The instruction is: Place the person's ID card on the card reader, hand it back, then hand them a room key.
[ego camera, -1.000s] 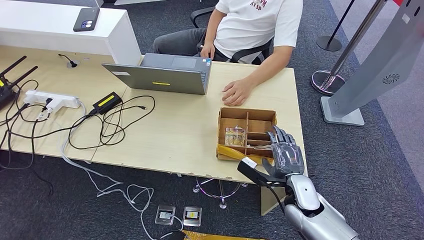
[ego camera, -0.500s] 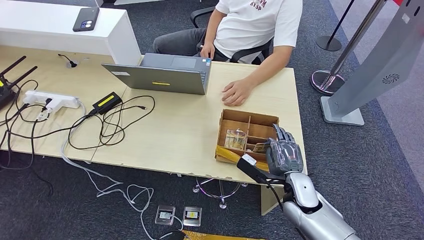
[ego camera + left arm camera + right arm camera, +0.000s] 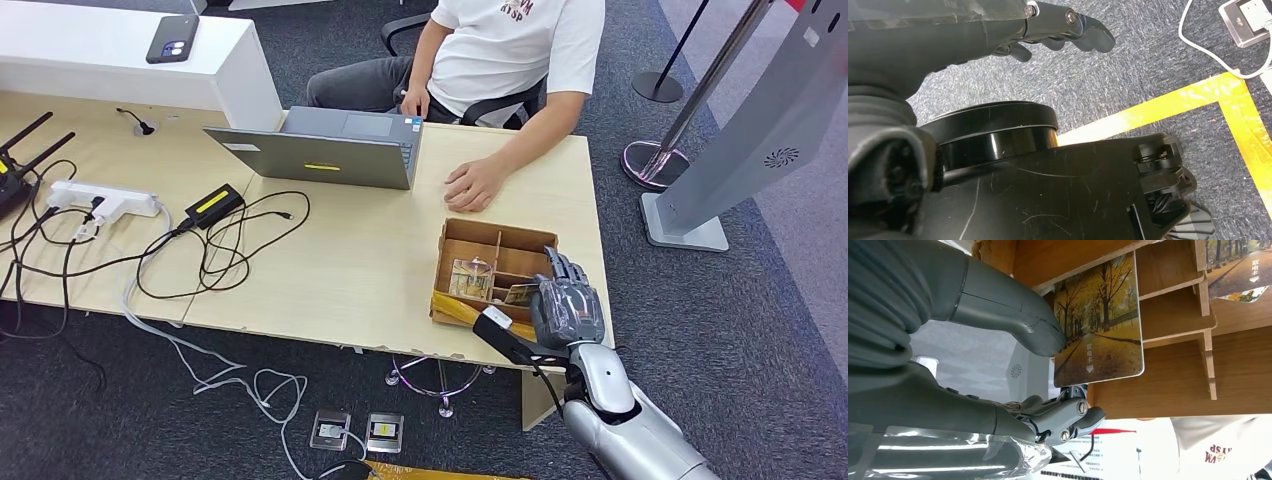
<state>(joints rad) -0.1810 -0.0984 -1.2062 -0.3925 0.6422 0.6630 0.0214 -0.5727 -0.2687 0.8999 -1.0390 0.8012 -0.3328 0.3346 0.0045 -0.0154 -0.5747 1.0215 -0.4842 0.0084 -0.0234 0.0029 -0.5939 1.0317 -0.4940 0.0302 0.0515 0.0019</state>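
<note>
A room key card point(image 3: 1098, 320) printed with autumn trees is pinched in my right hand point(image 3: 998, 390), the thumb point(image 3: 1038, 332) on its face and the fingers point(image 3: 1075, 420) behind it. In the head view my right hand point(image 3: 567, 305) sits at the near right corner of the wooden divided box point(image 3: 495, 232), with the key card point(image 3: 520, 294) poking up beside it. Down by my side, my left hand point(image 3: 998, 35) holds nothing, its fingers point(image 3: 1083, 32) stretched out over the carpet. The person's hand point(image 3: 472, 185) rests flat on the desk just beyond the box.
More cards point(image 3: 470, 277) lie in the box's left compartment. A grey laptop point(image 3: 320, 150) stands in front of the seated person. A black unit with a yellow label point(image 3: 212, 203), a power strip point(image 3: 105, 198) and loose cables cover the desk's left side. A grey kiosk point(image 3: 750, 140) stands on the right.
My right hand has closed in over the box's near right compartment and taken hold of a key card, which now sticks up beside the fingers. The person has stayed still.
</note>
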